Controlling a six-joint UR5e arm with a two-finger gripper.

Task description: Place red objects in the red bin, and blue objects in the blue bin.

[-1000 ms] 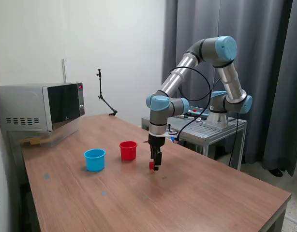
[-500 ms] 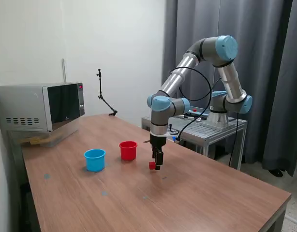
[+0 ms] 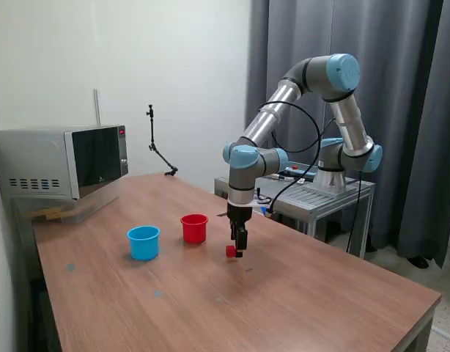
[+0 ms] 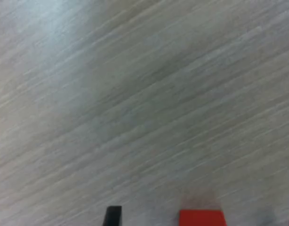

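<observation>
1. Brown wood table (image 3: 298, 293) fills the lower half of the exterior view, with a white wall behind it and grey curtains (image 3: 415, 110) at the upper right of the frame
2. One red cube (image 3: 230, 251) is near the middle of the exterior view, right at the tip of the gripper (image 3: 239, 251) and on its side toward the exterior view's left
3. In the wrist view the red cube (image 4: 202, 218) shows at the bottom edge of the picture, between one dark finger (image 4: 112, 215) and the far edge, with pale wood grain all around it
4. The cube is not pinched and only sits beside the fingers, and the fingers are wide apart
5. The cube rests on the table
6. The cube is the same on all sides, so it has no long way; in the wrist view its top edge lies flat across the picture
7. The arm comes from its base (image 3: 331, 176) on a metal stand at the right middle of the exterior view, goes up to a bend with a light blue cap (image 3: 342, 72) near the top, slopes down toward the exterior view's left, then drops straight down so the gripper points at the table
8. The red cup (image 3: 194, 228) stands near the cube, toward the exterior view's left and a bit farther back
9. The light blue cup (image 3: 144, 242) stands farther left, a little apart from the red cup
10. A silver microwave (image 3: 60, 161) sits at the far left of the table
</observation>
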